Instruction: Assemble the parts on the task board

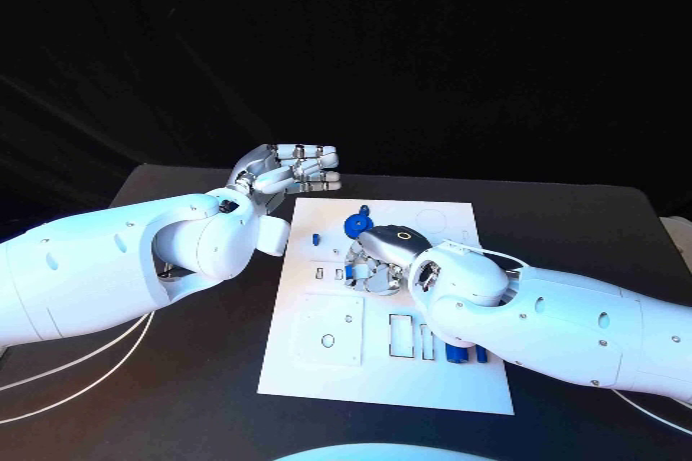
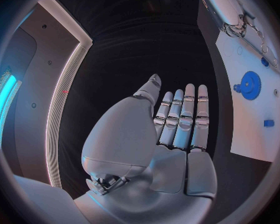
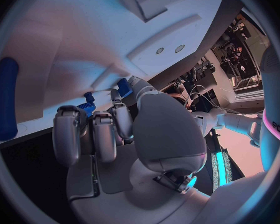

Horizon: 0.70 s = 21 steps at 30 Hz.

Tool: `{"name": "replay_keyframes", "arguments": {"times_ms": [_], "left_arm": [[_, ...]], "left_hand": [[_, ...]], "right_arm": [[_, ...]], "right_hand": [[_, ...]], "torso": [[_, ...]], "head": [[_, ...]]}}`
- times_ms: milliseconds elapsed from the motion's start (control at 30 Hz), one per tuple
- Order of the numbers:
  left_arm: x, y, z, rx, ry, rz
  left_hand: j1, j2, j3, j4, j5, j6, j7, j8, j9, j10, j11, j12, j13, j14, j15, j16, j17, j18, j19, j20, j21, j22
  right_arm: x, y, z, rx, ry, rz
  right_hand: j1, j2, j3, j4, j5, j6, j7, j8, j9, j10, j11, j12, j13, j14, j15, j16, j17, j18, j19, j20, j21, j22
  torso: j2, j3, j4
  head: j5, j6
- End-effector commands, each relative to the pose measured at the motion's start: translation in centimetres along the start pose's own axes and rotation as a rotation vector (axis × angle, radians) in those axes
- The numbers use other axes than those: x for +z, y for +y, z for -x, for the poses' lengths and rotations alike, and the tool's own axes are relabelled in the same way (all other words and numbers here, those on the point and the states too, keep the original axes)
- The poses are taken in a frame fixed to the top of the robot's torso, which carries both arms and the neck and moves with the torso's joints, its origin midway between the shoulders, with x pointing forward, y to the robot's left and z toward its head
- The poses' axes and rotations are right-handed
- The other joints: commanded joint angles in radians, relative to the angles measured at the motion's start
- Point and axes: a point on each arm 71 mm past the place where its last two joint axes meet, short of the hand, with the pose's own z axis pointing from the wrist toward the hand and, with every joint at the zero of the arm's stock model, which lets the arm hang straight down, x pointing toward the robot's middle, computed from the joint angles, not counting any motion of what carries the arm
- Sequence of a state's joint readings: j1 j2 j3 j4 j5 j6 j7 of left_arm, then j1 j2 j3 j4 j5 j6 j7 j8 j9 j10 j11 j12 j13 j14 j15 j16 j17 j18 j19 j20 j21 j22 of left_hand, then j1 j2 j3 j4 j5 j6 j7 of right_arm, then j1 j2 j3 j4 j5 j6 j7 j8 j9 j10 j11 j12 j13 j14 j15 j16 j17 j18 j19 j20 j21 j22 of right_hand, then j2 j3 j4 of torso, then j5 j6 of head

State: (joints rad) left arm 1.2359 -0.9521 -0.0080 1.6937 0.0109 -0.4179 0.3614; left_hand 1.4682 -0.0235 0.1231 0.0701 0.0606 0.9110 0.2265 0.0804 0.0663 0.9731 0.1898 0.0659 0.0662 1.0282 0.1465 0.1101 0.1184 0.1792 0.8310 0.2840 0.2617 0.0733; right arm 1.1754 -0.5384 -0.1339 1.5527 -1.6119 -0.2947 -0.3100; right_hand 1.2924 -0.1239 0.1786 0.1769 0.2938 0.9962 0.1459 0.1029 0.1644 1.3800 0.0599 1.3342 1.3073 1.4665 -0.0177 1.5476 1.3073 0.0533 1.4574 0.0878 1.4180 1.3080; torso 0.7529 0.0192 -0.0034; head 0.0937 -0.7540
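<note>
Black table [image 1: 159, 401] carries the white task board [image 1: 332, 371], with a blue gear [image 1: 355, 225] near its far end. Left hand [image 1: 293, 168] hovers empty beside the board, fingers straight and close together. Right hand [image 1: 387, 259] hovers over mid-board, fingers curled; whether it holds a part I cannot tell. Seating a part seems underway; next comes a careful, aligned push.

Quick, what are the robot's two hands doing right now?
Left hand: open, fingers straight, holding nothing.
Right hand: over the task board, fingers curled; cannot tell if it holds anything.
</note>
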Motion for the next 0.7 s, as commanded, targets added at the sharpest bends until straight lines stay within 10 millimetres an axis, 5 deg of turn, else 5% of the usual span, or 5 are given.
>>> {"name": "replay_keyframes", "arguments": {"times_ms": [33,167,400,567,700], "left_arm": [[0.0,-0.1,-0.2,-0.008,0.021,-0.005],[0.0,-0.1,-0.2,-0.008,0.022,-0.003],[0.2,0.2,0.2,0.054,0.062,0.03],[0.4,0.5,0.4,0.132,0.128,0.048],[0.7,0.8,0.6,0.193,0.166,0.074]], "left_hand": [[0.002,0.006,0.002,-0.007,0.002,0.001,0.01,-0.004,0.0,-0.003,0.002,-0.002,-0.001,-0.004,0.004,-0.007,0.001,0.004,-0.006,-0.001,-0.005,-0.001],[0.002,0.006,0.001,-0.007,0.002,0.001,0.01,-0.004,0.0,-0.003,0.002,-0.002,-0.001,-0.004,0.004,-0.007,0.001,0.004,-0.006,-0.001,-0.005,-0.001],[-0.054,-0.02,-0.046,0.018,0.001,0.014,-0.003,-0.003,0.002,0.032,-0.012,0.013,0.005,0.04,-0.009,0.0,0.014,0.007,0.021,-0.009,0.009,0.003],[-0.065,-0.003,-0.06,0.04,0.001,0.113,-0.042,0.037,0.017,0.19,-0.063,0.068,0.027,0.17,-0.064,0.059,0.056,0.008,0.111,-0.045,0.058,0.02],[-0.053,0.004,-0.052,0.05,0.001,0.172,-0.073,0.057,0.027,0.281,-0.102,0.092,0.038,0.306,-0.113,0.141,0.115,0.007,0.213,-0.095,0.12,0.046]], "right_arm": [[0.0,0.1,0.1,-0.008,-0.015,0.006],[-0.3,0.1,0.4,-0.002,-0.05,0.011],[-1.9,0.0,1.9,0.061,-0.191,0.056],[-3.6,-1.1,4.0,0.182,-0.215,0.147],[-4.7,-2.7,5.6,0.269,-0.203,0.155]], "right_hand": [[-0.011,-0.001,-0.011,0.0,-0.019,-0.008,0.0,-0.006,-0.002,-0.007,0.003,-0.006,0.017,0.09,0.009,-0.005,0.203,-0.008,0.0,0.01,-0.009,0.123],[-0.031,-0.016,-0.044,0.013,-0.069,-0.023,0.004,-0.015,-0.006,-0.013,0.008,-0.01,0.012,0.088,0.012,-0.008,0.197,-0.006,-0.005,0.014,-0.019,0.116],[-0.008,-0.043,-0.216,0.114,-0.059,-0.103,0.031,-0.031,-0.033,-0.054,0.032,-0.043,-0.027,0.083,0.033,-0.019,0.178,0.003,-0.028,0.032,-0.059,0.09],[0.06,0.023,-0.185,0.091,-0.037,-0.065,0.019,-0.004,-0.03,-0.082,0.022,-0.068,-0.055,0.071,0.026,-0.042,0.137,0.023,-0.077,0.029,-0.136,0.031],[0.091,0.041,-0.171,0.072,-0.027,-0.038,0.01,0.017,-0.027,-0.119,0.013,-0.107,-0.094,0.053,0.017,-0.08,0.075,0.038,-0.118,0.021,-0.205,-0.019]], "torso": [[0.0,0.0001,-0.0001],[0.0,-0.0001,0.0009],[-0.003,0.0005,-0.0012],[-0.011,-0.0006,-0.0014],[-0.019,-0.0016,-0.0025]], "head": [[0.0,-0.001],[-0.002,0.0],[-0.003,0.004],[-0.012,0.012],[-0.015,0.012]]}}
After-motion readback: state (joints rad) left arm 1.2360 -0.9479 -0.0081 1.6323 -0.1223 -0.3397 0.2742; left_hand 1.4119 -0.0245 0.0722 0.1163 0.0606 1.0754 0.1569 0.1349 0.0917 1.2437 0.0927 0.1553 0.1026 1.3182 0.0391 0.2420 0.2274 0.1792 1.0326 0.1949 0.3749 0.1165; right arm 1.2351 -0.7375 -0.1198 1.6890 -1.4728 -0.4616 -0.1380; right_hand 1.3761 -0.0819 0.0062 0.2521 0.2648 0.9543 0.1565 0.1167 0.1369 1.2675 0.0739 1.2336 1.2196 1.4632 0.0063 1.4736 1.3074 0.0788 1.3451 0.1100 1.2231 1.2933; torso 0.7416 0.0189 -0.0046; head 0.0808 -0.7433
